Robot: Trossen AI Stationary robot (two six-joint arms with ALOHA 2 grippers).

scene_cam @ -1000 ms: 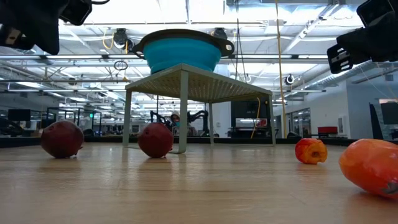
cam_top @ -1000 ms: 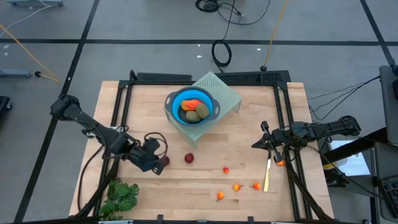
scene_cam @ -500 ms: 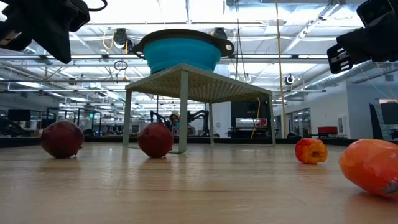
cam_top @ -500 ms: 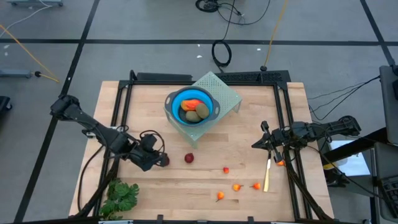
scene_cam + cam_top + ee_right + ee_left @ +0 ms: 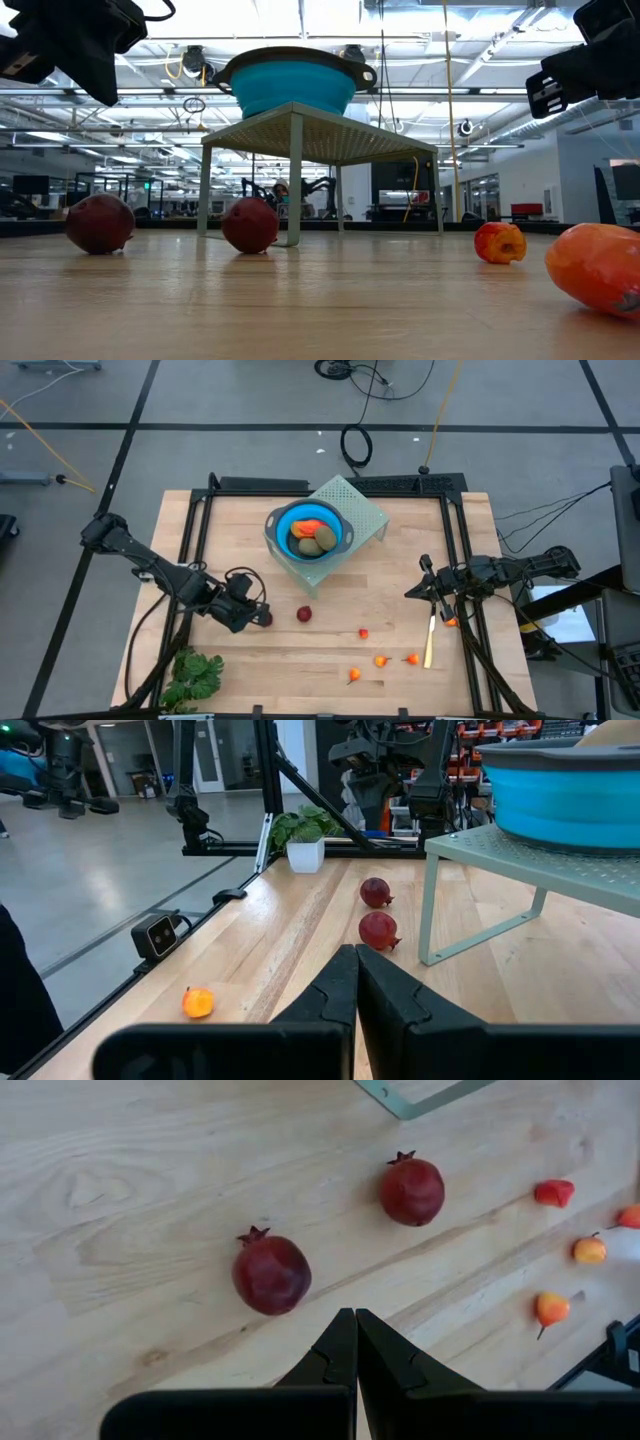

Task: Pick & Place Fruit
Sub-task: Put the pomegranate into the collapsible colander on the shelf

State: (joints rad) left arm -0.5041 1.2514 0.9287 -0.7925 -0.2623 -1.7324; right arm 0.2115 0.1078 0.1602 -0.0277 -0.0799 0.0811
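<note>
Your fruit is scattered on the pale wooden table (image 5: 400, 580). Two dark-red balls, round with small crowns, lie near the left side: one (image 5: 271, 1273) just beside your left gripper (image 5: 355, 1342), the other (image 5: 411, 1190) farther right. Both olive-brown ovals (image 5: 315, 542) and a longer red-orange piece (image 5: 309, 527) sit in the smooth blue bowl (image 5: 278, 525) on the perforated green stand (image 5: 362, 508). Tiny glossy orange-red pieces (image 5: 382, 659) dot the near edge. Both claws are pressed together, empty; your right gripper (image 5: 356, 982) waits at the right edge.

Overhead looks straight down; low camera level; both share blue bowl (image 5: 313, 532).
</note>
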